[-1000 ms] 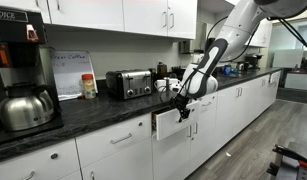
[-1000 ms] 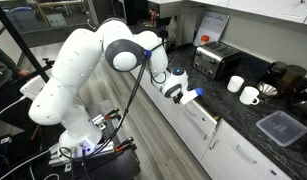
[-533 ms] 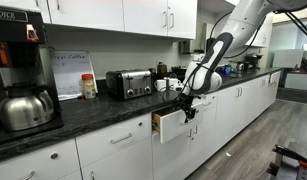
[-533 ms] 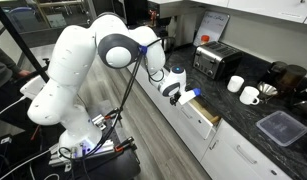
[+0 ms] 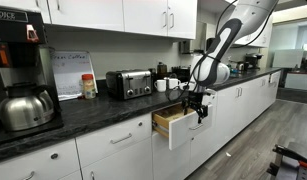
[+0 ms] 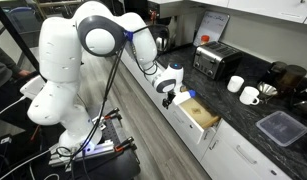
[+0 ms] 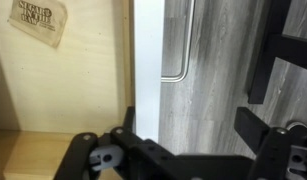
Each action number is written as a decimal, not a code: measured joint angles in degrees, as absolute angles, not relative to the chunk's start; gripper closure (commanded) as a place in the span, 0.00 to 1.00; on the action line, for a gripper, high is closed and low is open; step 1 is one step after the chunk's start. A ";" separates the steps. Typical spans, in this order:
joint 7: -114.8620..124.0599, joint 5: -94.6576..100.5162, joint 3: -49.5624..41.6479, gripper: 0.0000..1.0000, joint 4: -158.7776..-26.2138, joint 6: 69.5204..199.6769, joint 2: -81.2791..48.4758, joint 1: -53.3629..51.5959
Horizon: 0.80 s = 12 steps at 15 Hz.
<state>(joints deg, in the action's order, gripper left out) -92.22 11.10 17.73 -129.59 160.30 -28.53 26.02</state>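
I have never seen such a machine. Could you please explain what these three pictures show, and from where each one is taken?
The white machine is a robot arm with a gripper, a two-fingered claw, at its tip. Two pictures come from cameras standing in the kitchen. The third comes from a camera on the arm's wrist, looking past the fingers. On the dark counter stand a toaster, a coffee machine and mugs. The gripper is at the white front of an open wooden drawer. Its fingers stand apart and grip nothing that I can see.
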 measured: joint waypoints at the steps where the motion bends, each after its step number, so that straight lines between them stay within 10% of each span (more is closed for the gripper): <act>1: -93.33 9.85 17.56 0.00 -130.46 158.95 -27.29 25.92; 12: -99.31 3.31 9.51 0.00 -137.84 146.56 -16.35 19.04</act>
